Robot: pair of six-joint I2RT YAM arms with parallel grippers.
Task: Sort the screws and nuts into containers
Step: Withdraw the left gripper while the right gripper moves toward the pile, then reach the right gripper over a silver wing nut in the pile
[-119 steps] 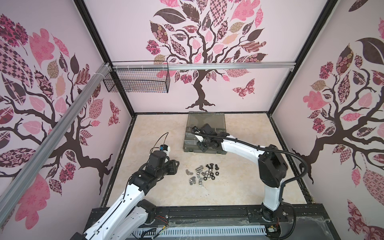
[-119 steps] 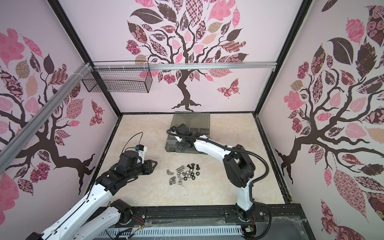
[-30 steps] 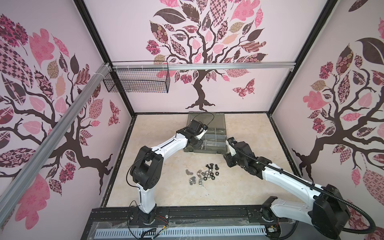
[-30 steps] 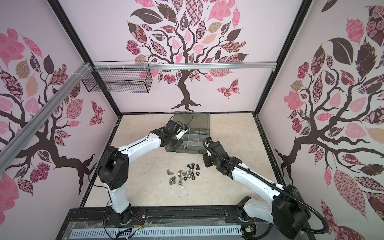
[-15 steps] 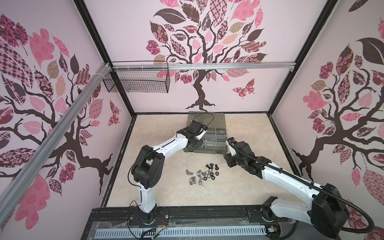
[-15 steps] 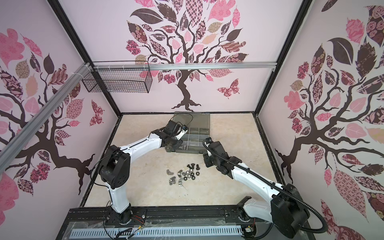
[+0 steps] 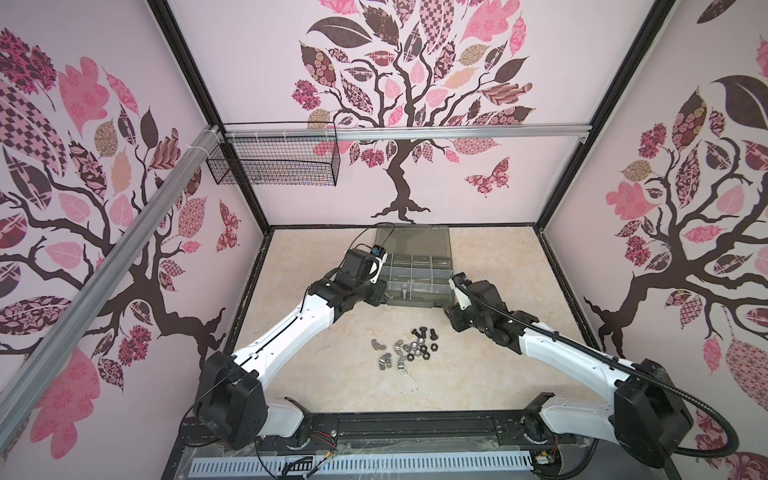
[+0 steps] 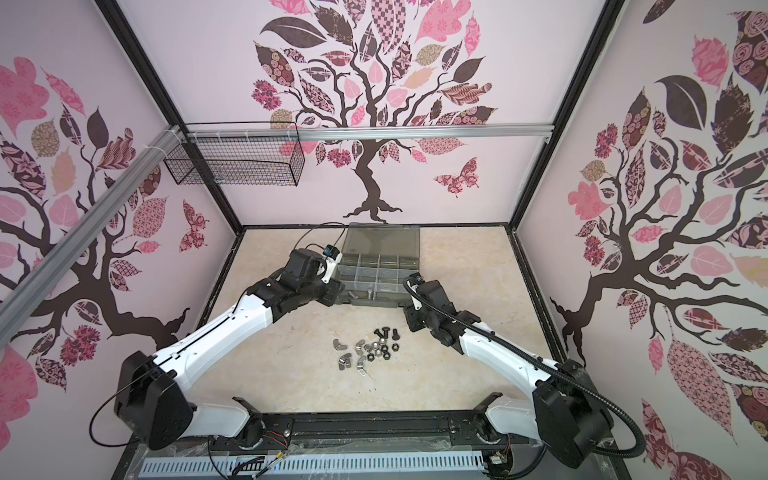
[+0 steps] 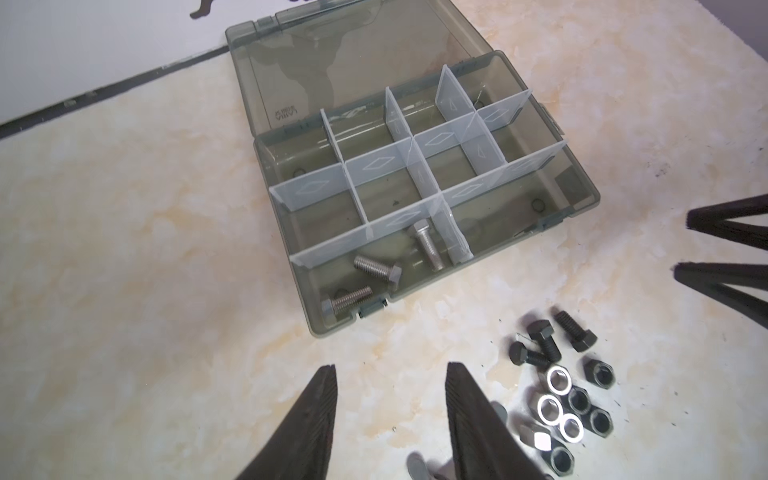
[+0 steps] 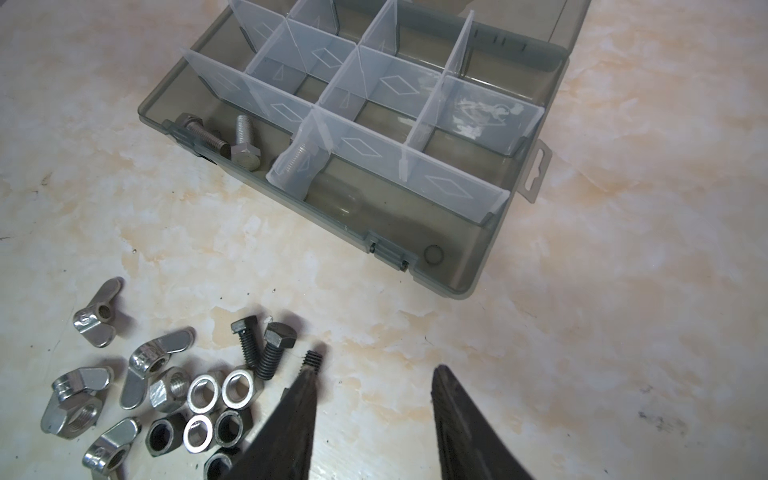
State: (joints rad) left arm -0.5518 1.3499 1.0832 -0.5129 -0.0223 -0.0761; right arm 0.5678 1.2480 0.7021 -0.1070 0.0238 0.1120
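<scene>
The grey-green case point(image 7: 419, 302) point(image 8: 374, 304) lies open at the back, its containers split by pale dividers point(image 9: 376, 168) point(image 10: 390, 83). Three silver screws point(image 9: 378, 270) point(image 10: 245, 141) lie in its near row. On the table in front sits a pile point(image 7: 409, 349) point(image 8: 365, 349) of black screws point(image 9: 544, 340) point(image 10: 272, 349), hex nuts point(image 9: 561, 407) point(image 10: 220, 395) and wing nuts point(image 10: 93, 324). My left gripper point(image 9: 391, 368) point(image 7: 380, 297) hangs open and empty by the case's front left corner. My right gripper point(image 10: 376, 370) point(image 7: 455, 320) is open and empty beside the pile; one black screw's tip point(image 10: 313, 357) shows past its finger.
The case's smoky lid point(image 7: 411, 241) lies flat toward the back wall. A black wire mesh basket point(image 7: 274, 166) hangs high on the back left rail. Patterned walls close three sides. A dark base rail point(image 7: 415, 428) runs along the front edge.
Four seconds ago the right gripper was over the case and the left arm hung back; now the left is at the case and the right has withdrawn. In the last second the left jaws parted.
</scene>
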